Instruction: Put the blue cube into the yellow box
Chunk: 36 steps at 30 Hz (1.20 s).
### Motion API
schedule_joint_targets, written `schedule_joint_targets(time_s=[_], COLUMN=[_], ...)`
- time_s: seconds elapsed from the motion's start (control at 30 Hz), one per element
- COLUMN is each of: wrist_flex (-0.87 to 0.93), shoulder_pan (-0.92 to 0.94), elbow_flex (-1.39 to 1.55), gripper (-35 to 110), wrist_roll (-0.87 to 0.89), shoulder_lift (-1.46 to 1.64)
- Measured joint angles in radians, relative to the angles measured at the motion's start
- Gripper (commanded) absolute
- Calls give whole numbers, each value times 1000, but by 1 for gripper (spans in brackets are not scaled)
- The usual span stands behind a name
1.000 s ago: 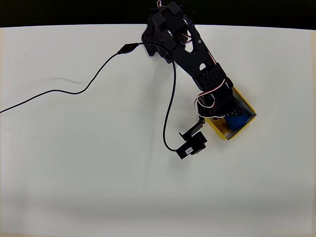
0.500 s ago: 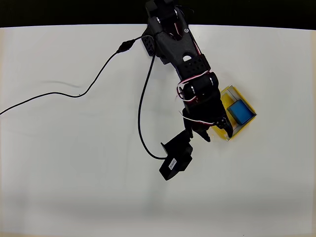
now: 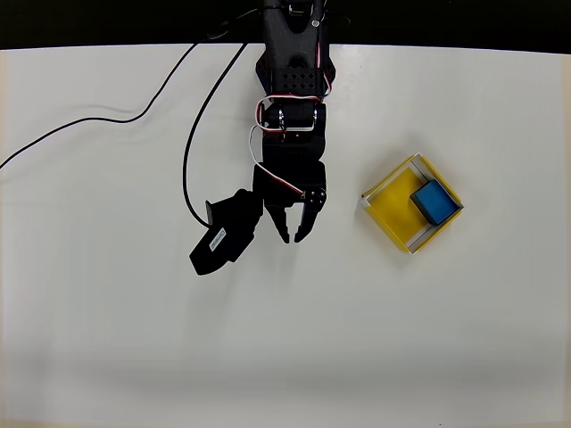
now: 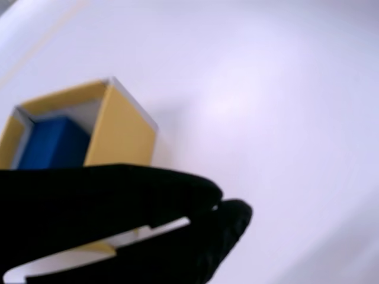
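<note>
in the overhead view the blue cube (image 3: 436, 202) lies inside the yellow box (image 3: 390, 207), pushed against the box's right-hand corner, with bare yellow floor showing on its left. the box sits turned like a diamond on the white counter (image 3: 464, 339), right of centre. its thin pale rims run along the edges.

the black arm (image 3: 291, 98) reaches down from the top edge of the picture, and its tool (image 3: 293, 235) points toward the bottom, well apart from the box and to its left. the two tips stand a little apart with a narrow gap of counter between them, and nothing is held in that gap. a black camera block (image 3: 223, 237) sticks out to the left of the tool, and a black cable (image 3: 107, 120) loops from the arm across the upper left of the counter.

in the wrist view the box (image 4: 121, 127) shows at the left with the cube (image 4: 53, 144) in it, seen over a yellow wall. the dark fingers (image 4: 154, 195) cross the lower part of the picture, blurred, with a thin pale slit between them. their tips look close together here.
</note>
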Motion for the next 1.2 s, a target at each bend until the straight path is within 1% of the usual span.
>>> schedule_joint_targets(time_s=[0.3,0.57,0.63,0.77,0.9,1.0,1.2], wrist_flex=[28,183,249,405,561,592,594], shoulder_pan=[35,81,91,78,77,81,84], elbow_flex=[339,551,552,554,554,554,554], gripper=[0,0,0,0,0,0,0], wrist_roll=[-44,-72,-74,-55,-80,-55,-18], shoulder_lift=[330,572,646,683,692,692,692])
